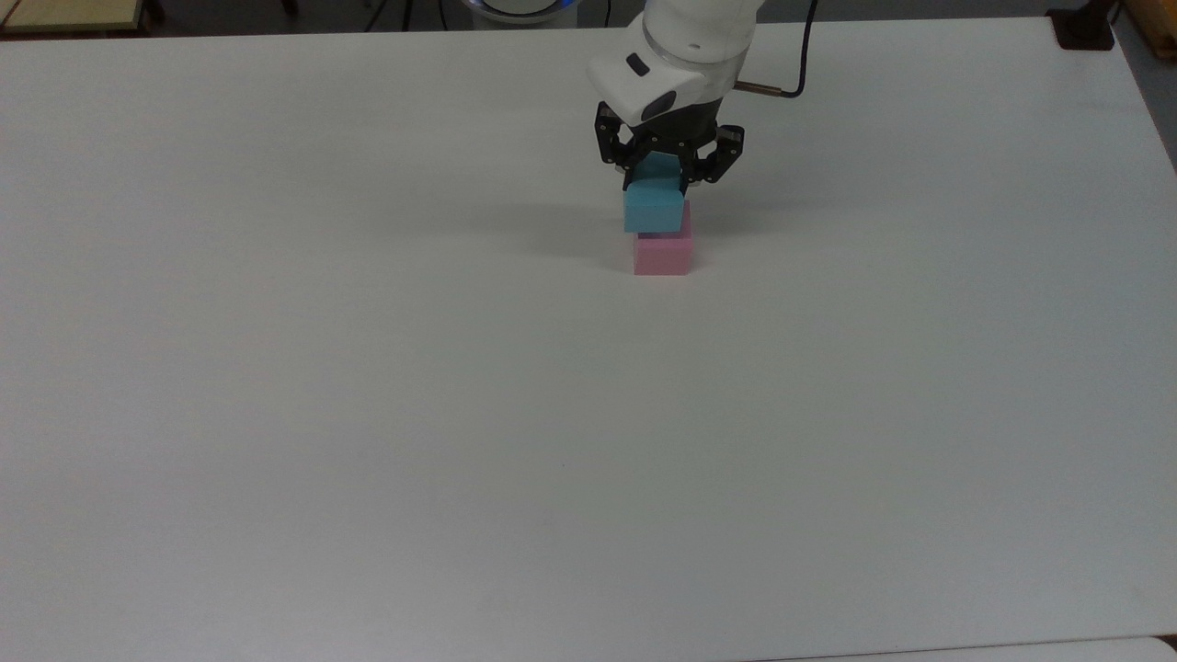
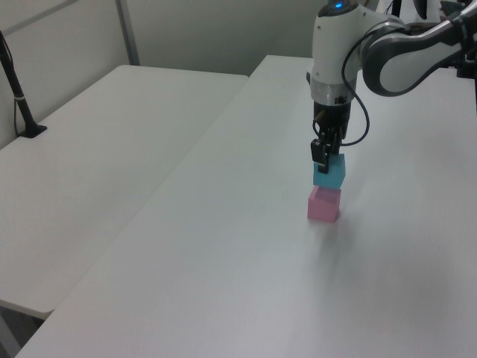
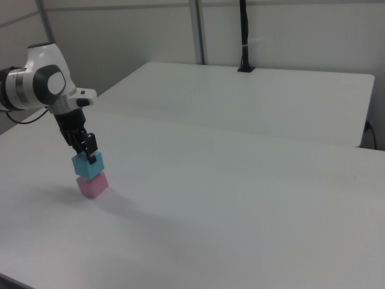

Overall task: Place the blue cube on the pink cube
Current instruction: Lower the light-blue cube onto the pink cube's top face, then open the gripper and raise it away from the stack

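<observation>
Fingers [image 1: 658, 179] clamped on blue cube [image 1: 654, 208], hiding pink cube's [image 1: 662, 254] top; contact unclear; bare tabletop [image 1: 368, 414] all around.

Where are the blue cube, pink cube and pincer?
Light sky-blue matte cube [image 1: 654, 210], top view, front face.
Pale pink matte cube [image 1: 662, 255], top view, front face.
Pincer [image 2: 322, 157], left view, between fingertips.

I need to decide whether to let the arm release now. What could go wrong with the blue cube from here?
The gripper is shut on the blue cube, which sits at the pink cube. In the top view it looks offset toward the top view's left, so it might tip on release. Opening fingers could also drag it sideways, or pressing down could shove the pink cube across the table.
</observation>
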Motion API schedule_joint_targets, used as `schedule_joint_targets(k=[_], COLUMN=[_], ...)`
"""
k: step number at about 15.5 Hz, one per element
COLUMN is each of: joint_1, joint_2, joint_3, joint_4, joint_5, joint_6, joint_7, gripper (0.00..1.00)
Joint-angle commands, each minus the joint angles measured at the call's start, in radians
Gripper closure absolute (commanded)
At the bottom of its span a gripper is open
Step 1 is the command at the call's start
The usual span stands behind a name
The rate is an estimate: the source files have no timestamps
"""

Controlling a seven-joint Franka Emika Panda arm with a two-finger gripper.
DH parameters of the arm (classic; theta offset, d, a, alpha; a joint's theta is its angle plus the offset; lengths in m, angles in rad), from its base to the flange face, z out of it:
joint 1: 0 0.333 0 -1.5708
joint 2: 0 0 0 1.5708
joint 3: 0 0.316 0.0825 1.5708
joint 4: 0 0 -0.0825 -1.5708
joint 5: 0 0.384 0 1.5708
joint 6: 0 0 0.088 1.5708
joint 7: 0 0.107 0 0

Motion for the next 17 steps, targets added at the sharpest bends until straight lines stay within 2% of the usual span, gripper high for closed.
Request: schedule_joint_targets(k=[1, 9, 10, 11, 12, 17], joint_1=[0.028, 0.043, 0.051, 0.059, 0.06, 0.059], joint_2=[0.0, 0.038, 0.038, 0.04, 0.041, 0.04], joint_3=[-0.002, -0.002, -0.002, -0.002, -0.002, -0.002], joint_4=[-0.02, -0.009, -0.01, -0.01, -0.01, -0.007], joint_5=[-0.052, -0.07, -0.081, -0.093, -0.104, -0.107], joint_6=[0.024, 0.06, 0.06, 0.055, 0.054, 0.046], joint_7=[0.063, 0.113, 0.113, 0.118, 0.121, 0.12], gripper=[0.57, 0.56, 0.37, 0.08, 0.0, 0.0])
